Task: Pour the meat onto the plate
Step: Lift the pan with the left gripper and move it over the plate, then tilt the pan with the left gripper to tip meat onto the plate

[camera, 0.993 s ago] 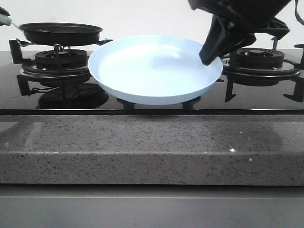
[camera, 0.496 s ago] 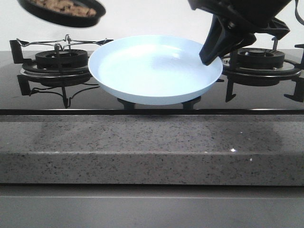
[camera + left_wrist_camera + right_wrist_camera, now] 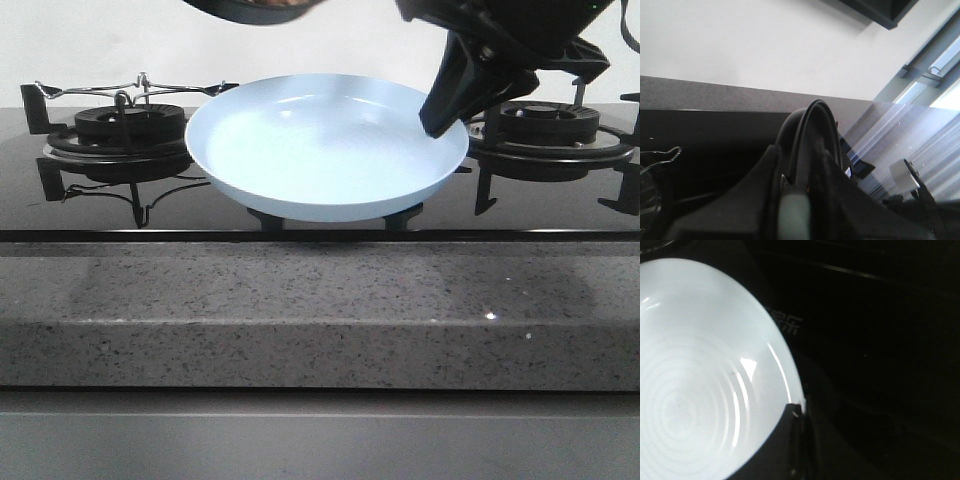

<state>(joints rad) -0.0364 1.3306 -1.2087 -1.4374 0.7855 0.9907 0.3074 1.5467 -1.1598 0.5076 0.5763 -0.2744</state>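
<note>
The pale blue plate (image 3: 325,150) rests on the middle burner of the stove. My right gripper (image 3: 438,118) is shut on its right rim; the right wrist view shows the plate (image 3: 700,375) bare inside and the gripper (image 3: 797,415) pinching the rim. The black frying pan (image 3: 250,10) hangs at the top edge of the front view, above the plate's far left side. Only a thin brown strip of meat (image 3: 275,3) shows in it. My left gripper (image 3: 800,200) is shut on the pan's grey-green handle (image 3: 795,215), with the pan (image 3: 812,125) seen edge-on.
The left burner grate (image 3: 120,130) stands bare. The right burner (image 3: 550,130) lies behind my right arm. A grey speckled stone counter edge (image 3: 320,310) runs along the front of the black glass stove top.
The pan has risen off the left burner and moved right and up, from the far left to above the plate's left side. The plate and right gripper have not moved.
</note>
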